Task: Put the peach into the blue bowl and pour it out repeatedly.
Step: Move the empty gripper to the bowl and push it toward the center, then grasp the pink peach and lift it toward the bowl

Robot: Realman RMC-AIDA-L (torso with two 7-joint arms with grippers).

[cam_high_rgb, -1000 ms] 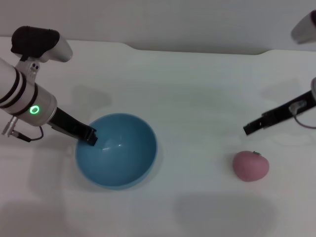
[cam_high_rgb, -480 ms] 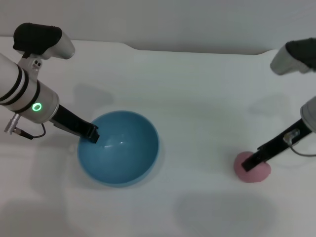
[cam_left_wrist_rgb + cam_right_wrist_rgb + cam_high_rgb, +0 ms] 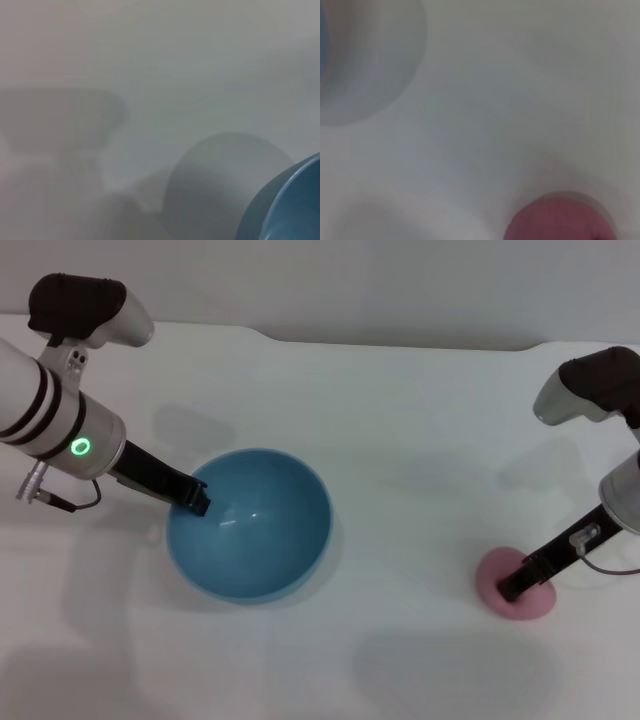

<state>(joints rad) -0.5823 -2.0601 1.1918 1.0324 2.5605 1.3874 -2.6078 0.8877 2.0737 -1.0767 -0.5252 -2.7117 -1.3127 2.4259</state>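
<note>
The blue bowl (image 3: 262,540) rests on the white table left of centre, and nothing lies inside it. My left gripper (image 3: 197,502) is shut on its left rim. A piece of the bowl's wall (image 3: 292,202) shows in the left wrist view. The peach (image 3: 537,605), pink and rounded, lies on the table at the right. My right gripper (image 3: 515,587) is down on top of it and covers its middle. In the right wrist view the peach (image 3: 560,222) is close below the camera.
White tabletop (image 3: 400,490) stretches between the bowl and the peach. The table's back edge (image 3: 400,344) meets a pale wall. No other objects are in view.
My right gripper has dropped from above the table down onto the peach. The left arm has shifted right and back a little, taking the bowl with it.
</note>
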